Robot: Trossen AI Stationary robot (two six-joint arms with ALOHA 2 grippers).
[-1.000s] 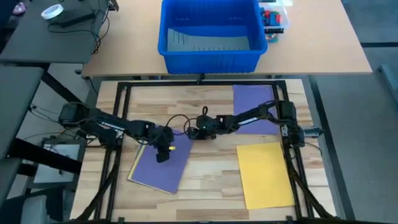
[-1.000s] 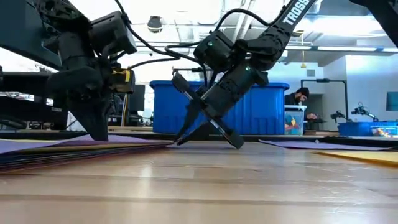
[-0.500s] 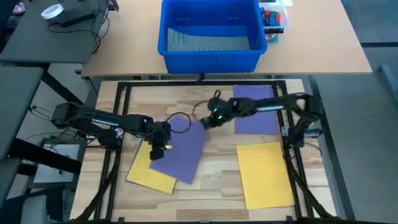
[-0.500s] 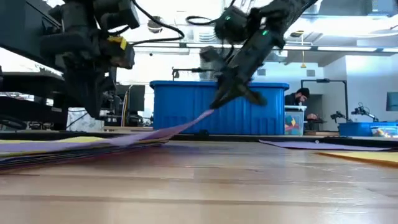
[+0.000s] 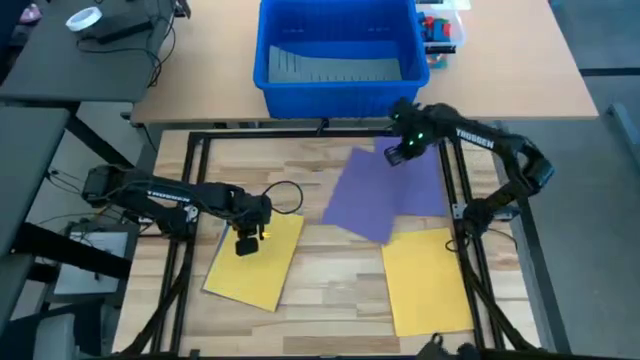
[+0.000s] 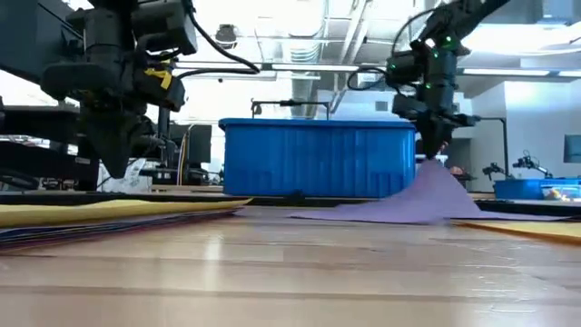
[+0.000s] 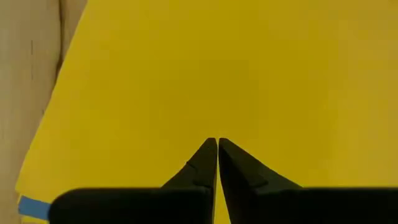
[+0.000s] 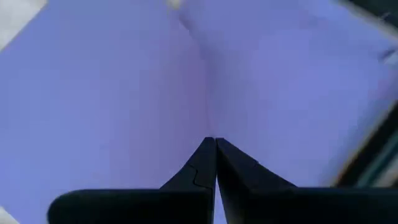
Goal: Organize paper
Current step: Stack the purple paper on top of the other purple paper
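Carried off the left stack since a second ago: the purple sheet [image 5: 380, 195], now pinched by one corner in the right gripper [image 5: 393, 157] with jaws pressed together on it, draped down onto the far-right part of the table [image 5: 330, 270] over another purple sheet [image 5: 425, 185] lying there. Laid bare by that: the yellow sheet [image 5: 262, 262] on top of the left stack, with the left gripper [image 5: 246, 244] above it, fingers [image 7: 205, 163] closed together and holding nothing. Likely one sort nearly done, purple joining purple, with a second yellow sheet [image 5: 428, 280] at front right suggesting where the exposed yellow belongs.
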